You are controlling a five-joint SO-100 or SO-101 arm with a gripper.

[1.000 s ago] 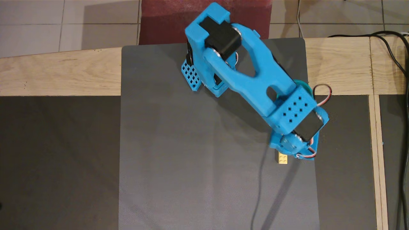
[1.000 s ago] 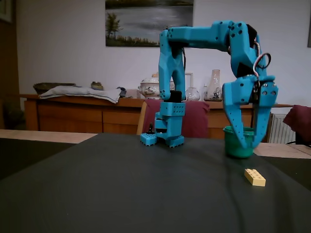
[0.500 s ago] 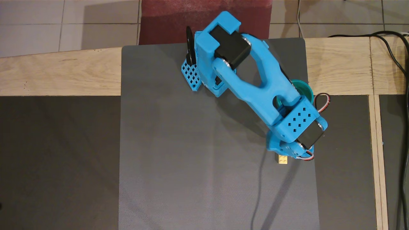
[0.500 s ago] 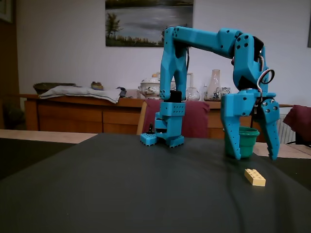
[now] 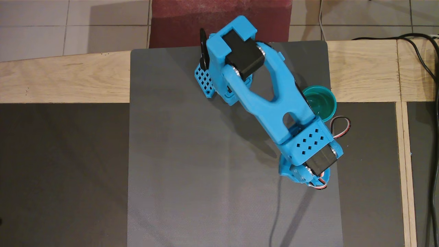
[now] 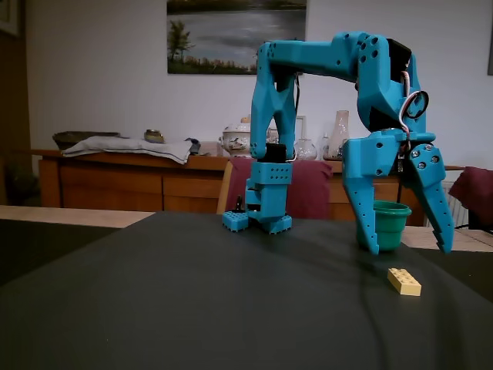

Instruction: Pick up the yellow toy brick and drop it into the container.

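The yellow toy brick [image 6: 404, 281] lies flat on the dark mat in the fixed view, at the front right. In the overhead view the arm hides it. My blue gripper [image 6: 410, 248] hangs pointing down just above the brick, open wide and empty, one finger [image 6: 373, 231] to the left and the other finger [image 6: 439, 223] to the right. The teal-green cup [image 6: 394, 225] stands upright right behind the gripper. In the overhead view the cup [image 5: 325, 103] sits at the mat's right edge, partly covered by the forearm.
The arm's base [image 5: 205, 82] stands at the far middle of the grey mat [image 5: 205, 178]. A wooden table border [image 5: 363, 72] runs along the back. Black cables [image 5: 425, 65] lie at the right. A dark red chair back [image 5: 219, 20] stands behind the base.
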